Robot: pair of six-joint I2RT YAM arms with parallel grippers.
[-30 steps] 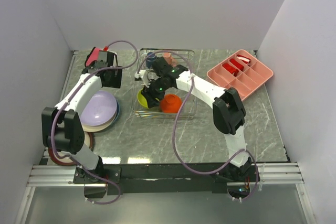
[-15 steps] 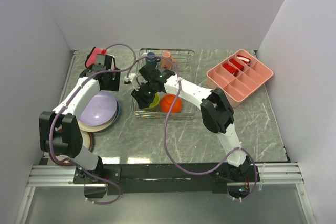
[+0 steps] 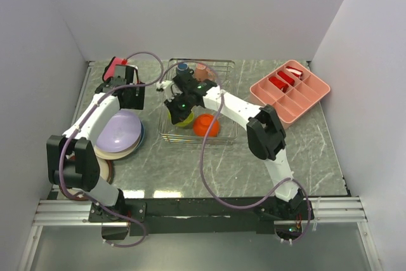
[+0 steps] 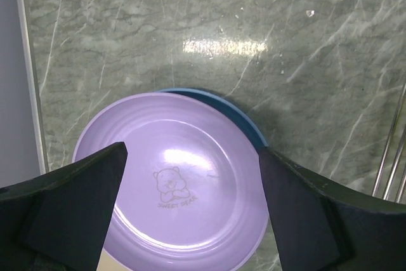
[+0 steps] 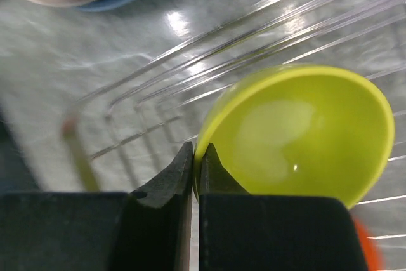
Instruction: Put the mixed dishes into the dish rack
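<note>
While I stand beside the grey marbled table point(image 3: 304, 157), I see the right gripper point(image 5: 195, 157) closed tight on the rim of the yellow-green round bowl point(image 5: 298, 138), one finger inside the rim and one outside. This bowl is over the near left corner of the dish rack point(image 3: 227, 63), a shallow rectangular basket of thin silvery wire in the middle of the table. The bowl is tilted in the wrist view, with its opening turned to the camera. Whether it rests on the wires or hangs a little above them I cannot tell.

Just to the right of it the orange round bowl point(image 3: 206, 125) sits in the rack. At the far side of the rack stand the dark blue mug point(image 3: 183, 66) and, to its right, the small pink cup point(image 3: 201, 68).

The left gripper point(image 4: 190, 157) hangs with its jaws spread wide and with nothing between them, above the lavender round plate point(image 4: 177, 182). This plate lies on the table left of the rack, on top of the light-blue plate point(image 4: 244, 125), of which only an edge shows on the right. A cream plate with a red rim point(image 3: 109, 171) is seen partly near the base of the left arm.

At the far right lies a pink plastic tray with compartments point(image 3: 317, 93), and at the far left corner a red-pink folded cloth point(image 3: 114, 66).
</note>
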